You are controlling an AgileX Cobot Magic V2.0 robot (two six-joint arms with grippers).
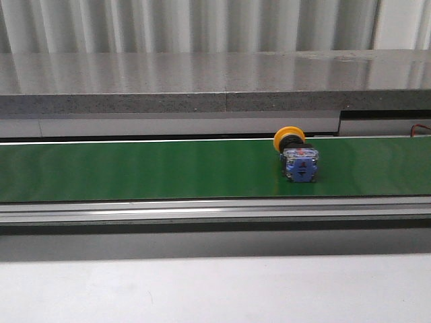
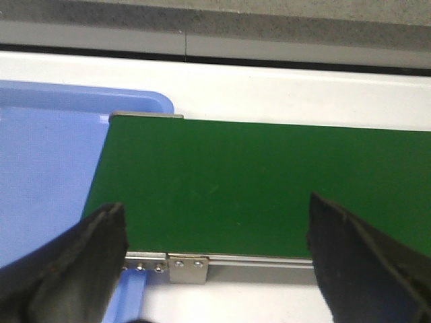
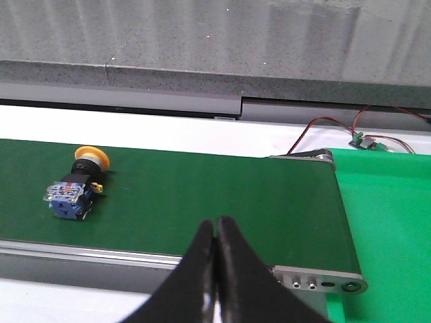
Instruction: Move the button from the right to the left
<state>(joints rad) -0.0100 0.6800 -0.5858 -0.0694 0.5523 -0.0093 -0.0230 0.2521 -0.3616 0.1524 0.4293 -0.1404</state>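
The button (image 1: 297, 156) lies on its side on the green conveyor belt (image 1: 135, 168), right of the middle, yellow cap toward the back and blue-and-clear block toward the front. It also shows in the right wrist view (image 3: 75, 184). My right gripper (image 3: 215, 225) is shut and empty, above the belt's near edge, off to the side of the button toward the belt's end. My left gripper (image 2: 215, 229) is open and empty over the other end of the belt (image 2: 269, 182). Neither gripper shows in the front view.
A blue tray (image 2: 40, 168) lies at the left end of the belt. A green surface (image 3: 384, 229) lies past the right end, with a small wired board (image 3: 358, 140) behind it. A grey stone ledge (image 1: 202, 81) runs behind the conveyor. Metal rails (image 1: 202, 212) edge the belt's front.
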